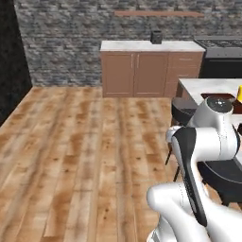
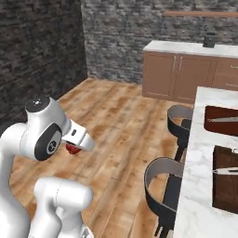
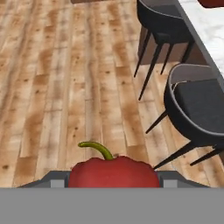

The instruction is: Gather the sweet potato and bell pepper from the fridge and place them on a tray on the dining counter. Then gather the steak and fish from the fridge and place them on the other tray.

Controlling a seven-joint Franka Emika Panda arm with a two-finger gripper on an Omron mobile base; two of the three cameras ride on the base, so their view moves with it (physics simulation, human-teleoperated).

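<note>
A red bell pepper [image 3: 113, 172] with a curved green stem sits between my gripper's [image 3: 113, 183] two grey fingers [image 3: 56, 180], which are shut on its sides. From the right base view a bit of the bell pepper [image 2: 71, 148] peeks out under the hand, held above the wooden floor. Two dark brown trays [image 2: 222, 119] [image 2: 226, 179] lie on the white marble dining counter [image 2: 200, 153] to the right. The sweet potato, steak, fish and fridge are out of view.
Two black stools [image 2: 179, 122] [image 2: 162, 186] stand along the counter's near side, between me and it. Wooden cabinets [image 1: 142, 71] line the far stone wall. A yellow object [image 1: 239, 93] sits on the counter [image 1: 208, 87].
</note>
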